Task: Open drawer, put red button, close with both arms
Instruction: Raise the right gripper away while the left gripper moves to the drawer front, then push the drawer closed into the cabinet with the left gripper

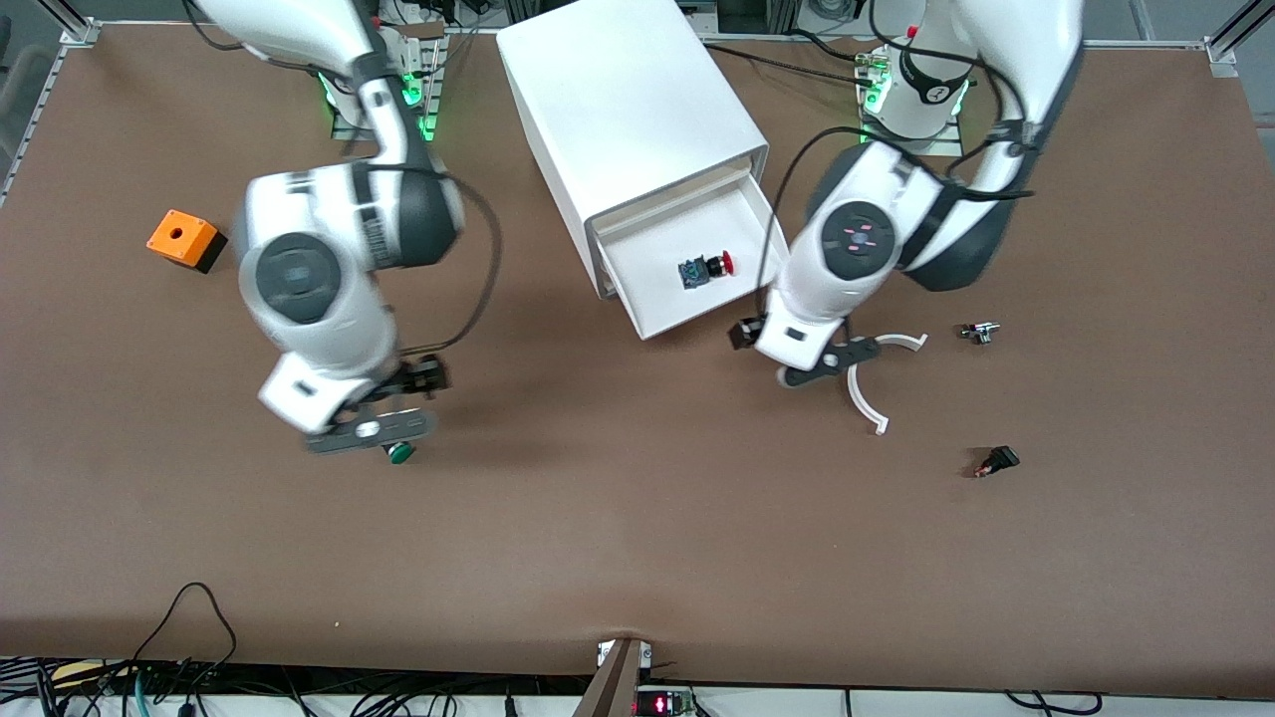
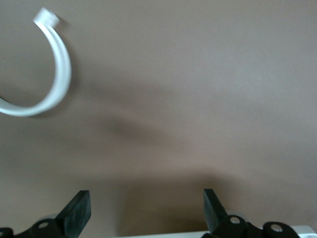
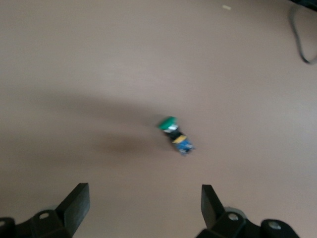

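I have the brown table spread under both arms, and on it the white box cabinet with its white drawer pulled out toward the front camera. The right arm, glossy white with black joint rings, hangs over the table toward its own end, and its black two-finger gripper is spread wide with nothing between the fingers; under it, a little ahead of the fingertips, lies the green-capped push-button on its side, apart from the gripper. The left arm hangs just beside the open drawer's front corner, toward its own end of the table, and its black gripper is likewise wide open and empty, over bare table. Close by that gripper lies a thin white curved plastic clip, an open arc flat on the table, not touched by the fingers. The small red button, red cap with black body and bluish rear block, lies on its side inside the open drawer, beside the left gripper but apart from it. Farther out from the right gripper sits an orange block with a black base. Well out from the left gripper lie a small silver metal part and a small black part
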